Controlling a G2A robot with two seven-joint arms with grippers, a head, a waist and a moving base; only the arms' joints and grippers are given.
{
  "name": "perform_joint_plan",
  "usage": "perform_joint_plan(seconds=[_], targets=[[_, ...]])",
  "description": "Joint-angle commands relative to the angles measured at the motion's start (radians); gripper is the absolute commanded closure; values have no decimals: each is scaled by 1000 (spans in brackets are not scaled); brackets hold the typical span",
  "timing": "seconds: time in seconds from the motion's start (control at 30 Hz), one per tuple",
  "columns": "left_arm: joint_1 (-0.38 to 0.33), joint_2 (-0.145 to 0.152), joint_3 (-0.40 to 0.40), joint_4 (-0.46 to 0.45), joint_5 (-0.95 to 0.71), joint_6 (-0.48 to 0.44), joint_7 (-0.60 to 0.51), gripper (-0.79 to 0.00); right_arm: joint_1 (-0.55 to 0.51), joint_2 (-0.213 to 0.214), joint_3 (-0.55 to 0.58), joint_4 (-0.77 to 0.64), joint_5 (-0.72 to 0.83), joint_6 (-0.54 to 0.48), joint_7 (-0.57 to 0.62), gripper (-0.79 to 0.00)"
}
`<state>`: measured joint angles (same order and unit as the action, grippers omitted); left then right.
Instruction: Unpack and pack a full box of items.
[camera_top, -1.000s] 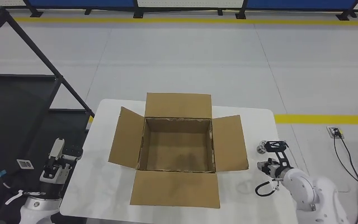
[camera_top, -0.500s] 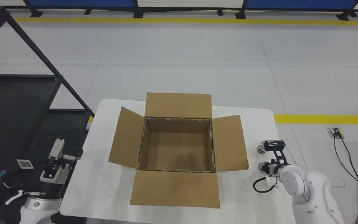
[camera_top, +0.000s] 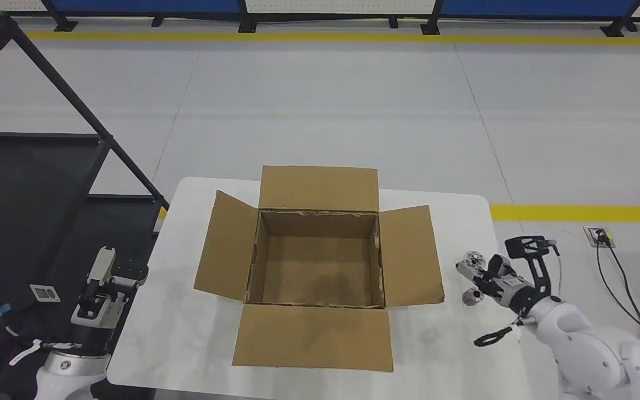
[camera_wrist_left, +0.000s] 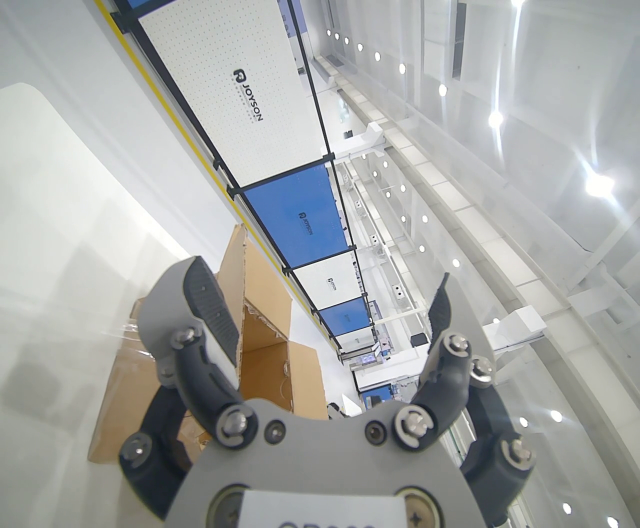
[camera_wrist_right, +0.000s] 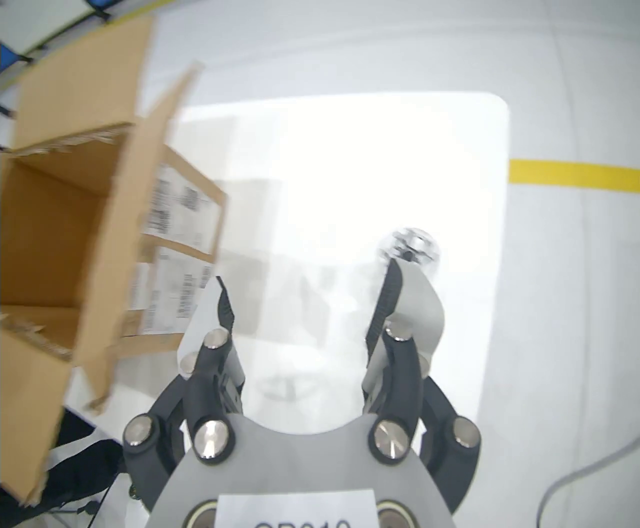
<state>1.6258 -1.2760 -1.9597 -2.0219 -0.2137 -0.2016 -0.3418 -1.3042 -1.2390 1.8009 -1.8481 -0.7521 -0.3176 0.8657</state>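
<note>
An open cardboard box (camera_top: 318, 268) stands mid-table with all flaps spread, and its inside looks bare. A small shiny round object (camera_top: 466, 266) lies on the white table (camera_top: 455, 215) to the right of the box. In the right wrist view this object (camera_wrist_right: 411, 245) sits just past one fingertip. My right gripper (camera_top: 487, 282) (camera_wrist_right: 307, 272) hovers low by it, open, with nothing between its fingers. My left gripper (camera_top: 100, 283) is off the table's left edge. It is open (camera_wrist_left: 320, 275), empty and tilted upward, with the box (camera_wrist_left: 260, 320) beyond it.
The box's right flap (camera_wrist_right: 150, 150) hangs close beside my right gripper. Labels show on the box's side wall (camera_wrist_right: 172, 240). A black frame (camera_top: 80, 130) stands left of the table. Bare tabletop lies along the front and right edges.
My right arm has risen and its wrist has turned. The box, the shiny object and the left arm have stayed put.
</note>
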Motion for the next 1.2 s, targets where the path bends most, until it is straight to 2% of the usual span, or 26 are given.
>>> perform_joint_plan(seconds=[0.0, 0.07, 0.17, 0.33, 0.6, 0.7, 0.93, 1.07, 1.17], targets=[[0, 0, 0, 0, 1, 0, 0, -785, 44, 7, -13, 60, 164, -138, 54, -785], [7, 1, -5, 10, 17, -16, -8, -785, 115, 14, -47, 146, 265, -201, 137, -785], [16, 3, -16, 29, 34, -33, -13, -785, 242, 23, -104, 273, 326, -214, 232, -785], [14, 4, -27, 47, 34, -34, 6, -785, 345, 31, -157, 374, 360, -264, 235, -785], [11, 6, -23, 45, 40, -27, 17, -785, 380, 50, -194, 407, 454, -329, 290, -785], [11, 7, -15, 43, 46, -25, 20, -785, 394, 58, -225, 410, 454, -306, 331, -785], [11, 7, -6, 40, 54, -27, 29, -785, 411, 78, -293, 418, 469, -306, 331, -785], [14, 8, -5, 34, 56, -29, 30, -785, 407, 88, -287, 393, 393, -264, 288, -785], [17, 8, -5, 29, 55, -31, 32, -785, 362, 105, -227, 311, 313, -231, 273, -785]])
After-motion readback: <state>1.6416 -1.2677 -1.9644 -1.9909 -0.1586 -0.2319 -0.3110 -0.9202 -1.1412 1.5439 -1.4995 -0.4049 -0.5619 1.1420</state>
